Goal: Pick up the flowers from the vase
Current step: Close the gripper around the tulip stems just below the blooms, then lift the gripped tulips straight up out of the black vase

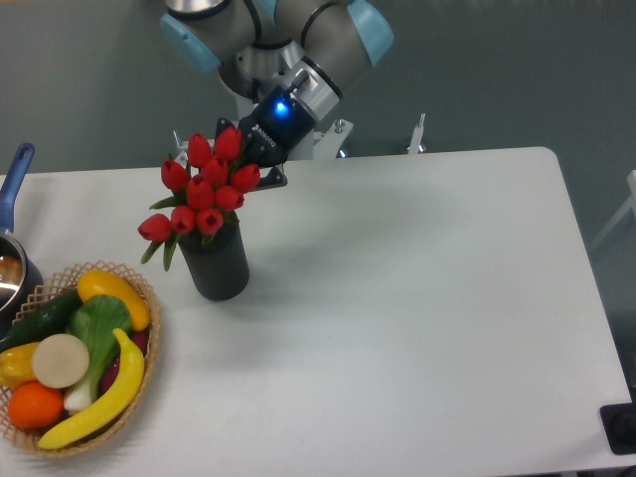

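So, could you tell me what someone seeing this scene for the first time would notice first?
Most likely the flowers, a bright red tulip bunch rising from the dark vase on the left half of the white table, with the gripper right behind them, its fingertips hidden by the blooms. Next would be the wicker basket of colourful fruit and vegetables at the front left corner.

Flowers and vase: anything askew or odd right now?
The flowers lean left out of the vase, with one bud drooping past its rim on the left. The vase itself stands upright on the table. The gripper is at the back of the bunch; its jaws are hidden. Nothing spilled or damaged.
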